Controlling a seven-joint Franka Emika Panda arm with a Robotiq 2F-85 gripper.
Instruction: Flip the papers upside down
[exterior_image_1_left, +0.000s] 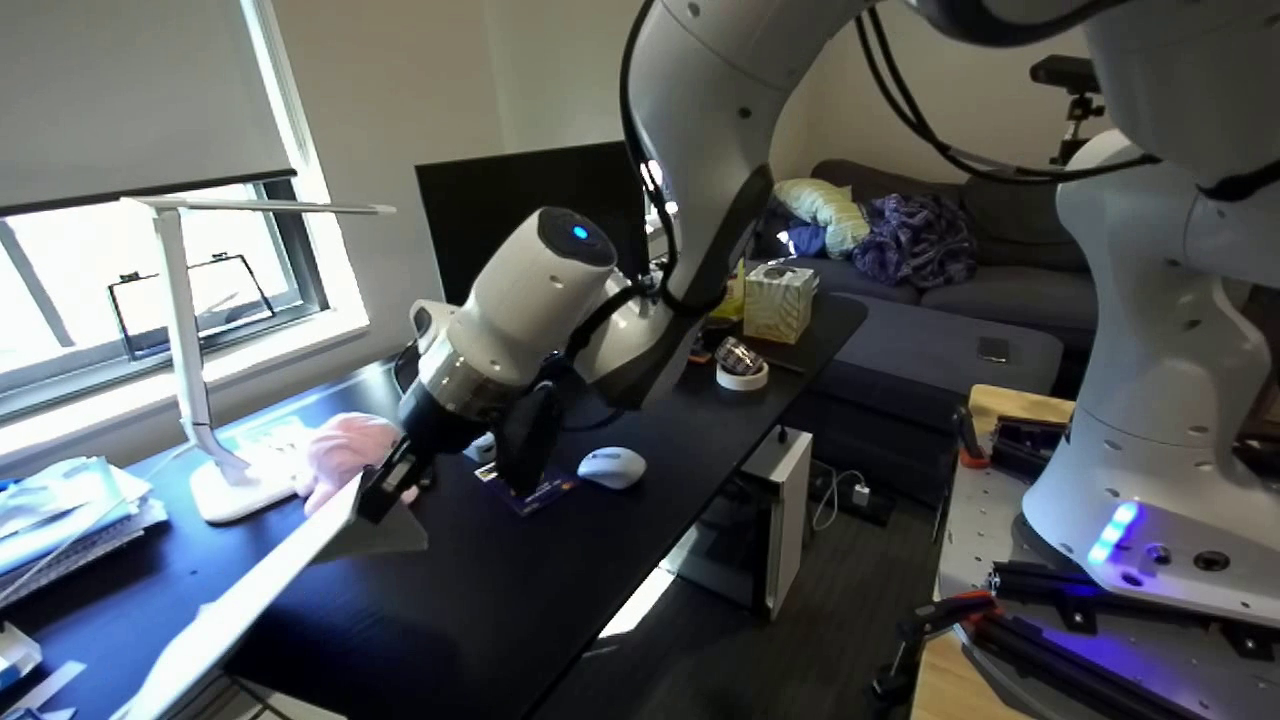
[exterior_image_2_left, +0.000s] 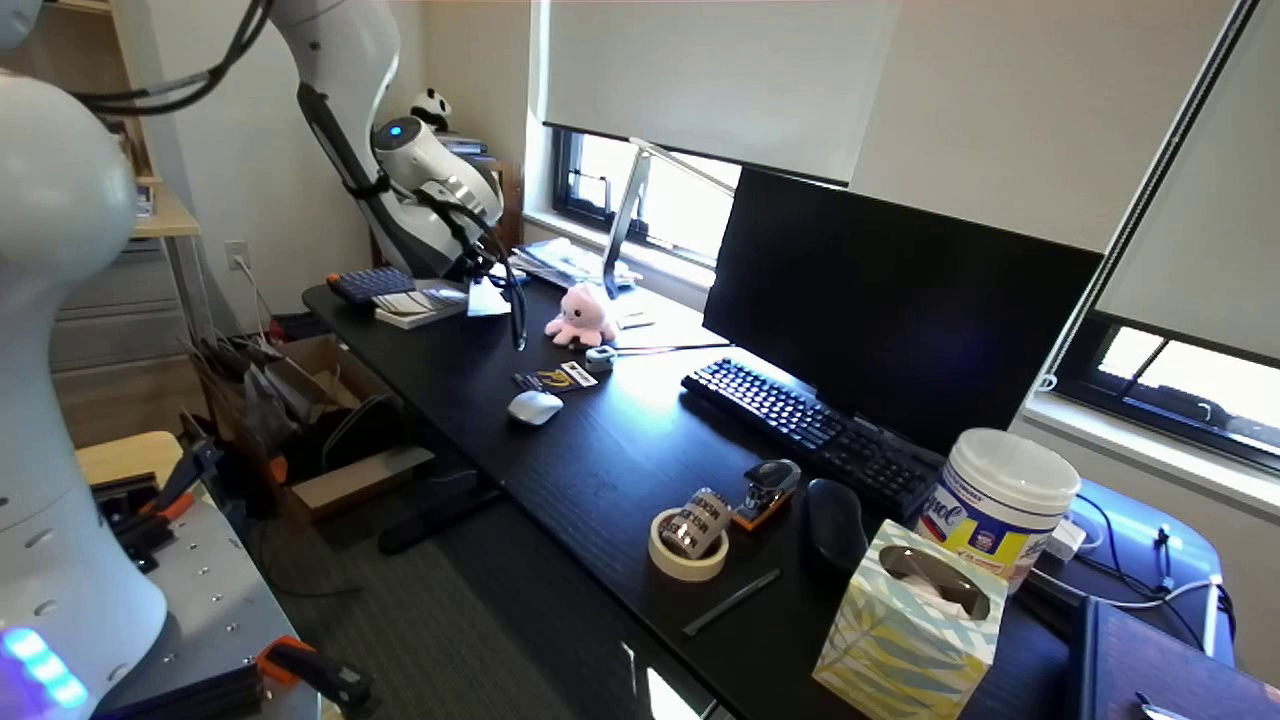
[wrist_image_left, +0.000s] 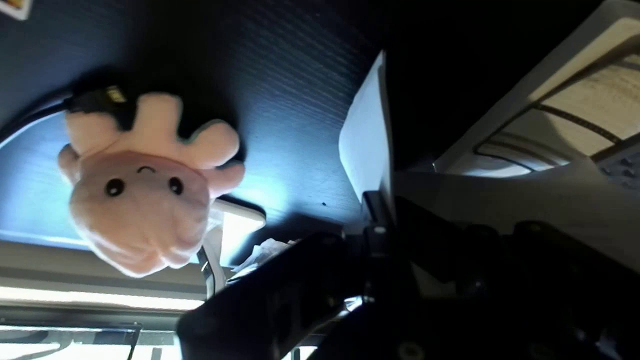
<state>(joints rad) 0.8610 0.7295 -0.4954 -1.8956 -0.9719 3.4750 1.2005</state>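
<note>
The papers are a thin white stack held on edge and tilted above the black desk in an exterior view. They also show in an exterior view as a small pale patch below the gripper. In the wrist view the papers stand nearly edge-on, with a bent sheet on one side and a shaded face on the other. My gripper is shut on one edge of the papers. In the wrist view its fingertips pinch that edge; the far finger is dark and hard to make out.
A pink plush toy sits beside the gripper, near the white lamp. A mouse and a card lie nearby. Crinkly plastic lies by the window. A book and dark keypad lie at the desk's end.
</note>
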